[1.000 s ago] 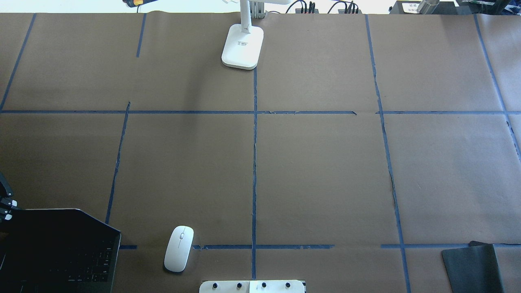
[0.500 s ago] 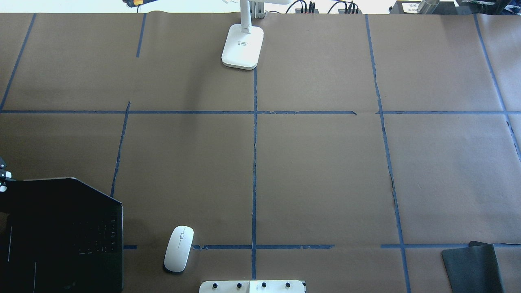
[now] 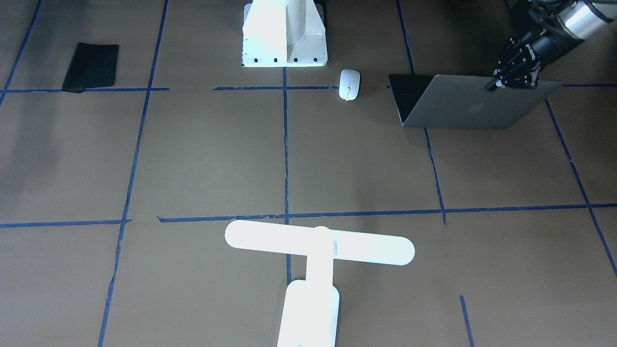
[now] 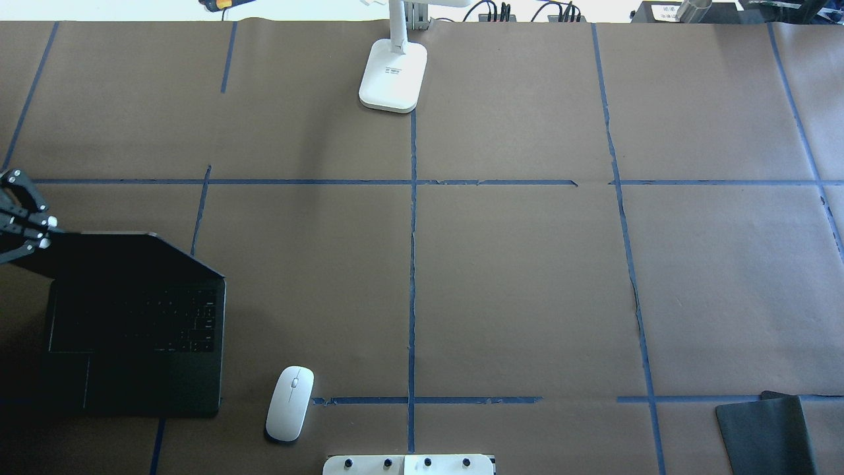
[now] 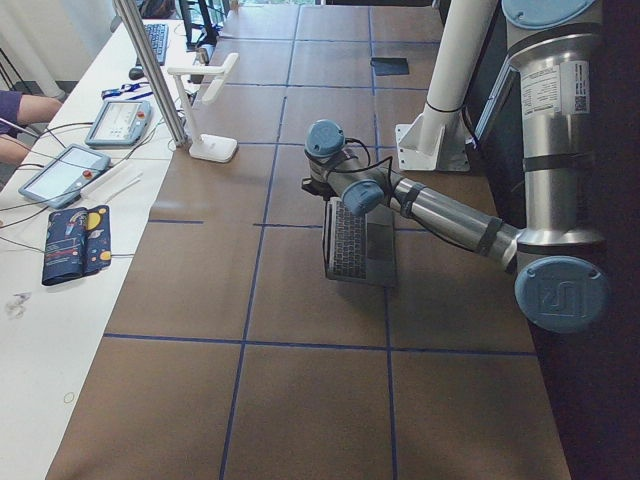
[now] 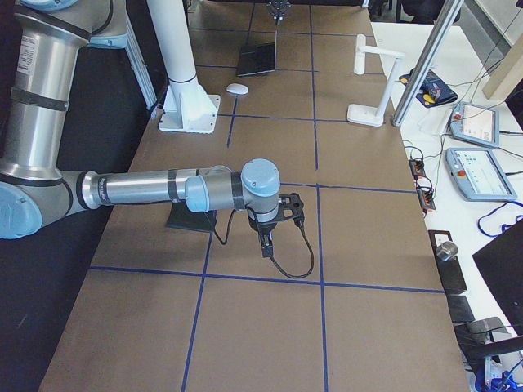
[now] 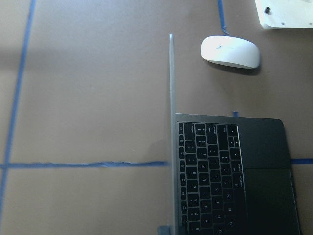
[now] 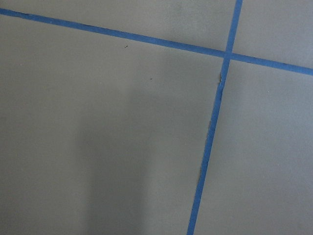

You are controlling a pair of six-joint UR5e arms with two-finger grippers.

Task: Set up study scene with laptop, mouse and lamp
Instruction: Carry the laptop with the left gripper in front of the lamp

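Overhead exterior is the view in which the laptop [image 4: 135,323] is seen best: it lies open at the near left of the table [image 4: 514,284], keyboard up, with the lid raised to about a right angle, as is confirmed by the left wrist view, where the lid is seen edge-on. The left gripper [image 4: 49,231] is closed on the lid's top edge, near its middle. Whether the base is fully settled on the table cannot be told. The right gripper [image 6: 265,241] is held low over bare table well away from every task thing; only the side view shows it, so it cannot be told whether it is open or closed. The mouse [image 4: 290,402] lies just beside the laptop's front right corner, apart from it. The lamp [image 4: 392,76] stands upright at the far edge, near the middle line of tape. A black mat [image 4: 768,432] lies at the near right corner. The laptop step is judged to be in hand, with the mouse and lamp left to be dealt with. For the next move, the base should be made to sit flat and the lid left at a stable angle before the grip is released, since an edge hold can twist a thin lid. After that the mouse, low and smooth, is likely to call for a careful pinch across its sides.
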